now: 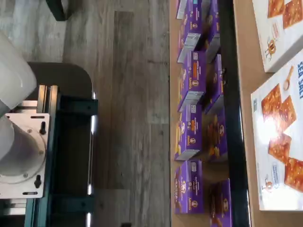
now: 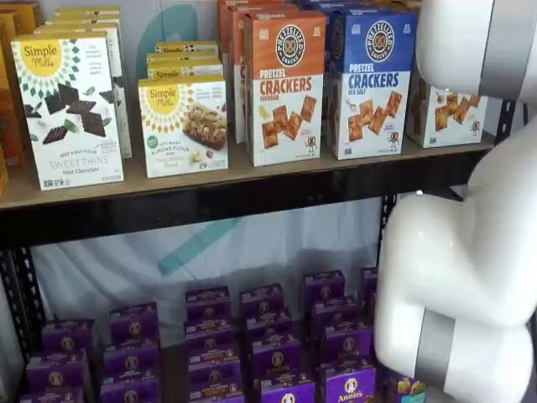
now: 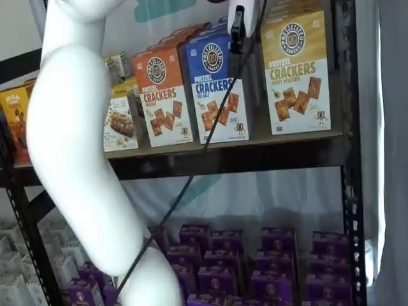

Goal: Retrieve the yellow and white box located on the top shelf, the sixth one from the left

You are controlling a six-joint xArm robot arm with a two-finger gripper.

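The yellow and white box (image 3: 297, 71) stands upright at the right end of the top shelf (image 3: 255, 155), in the upper right of a shelf view; in the other shelf view only its lower white part (image 2: 447, 117) shows at the right, behind the white arm (image 2: 457, 277). Just left of it stands a blue box (image 3: 217, 86), then an orange box (image 3: 162, 95). The gripper (image 3: 238, 32) hangs from the top edge, between the blue box and the yellow one, with a black cable (image 3: 191, 172) trailing down; its fingers seem to be seen side-on, so I cannot tell whether they are apart or together. Purple boxes (image 2: 252, 344) fill the lower tier.
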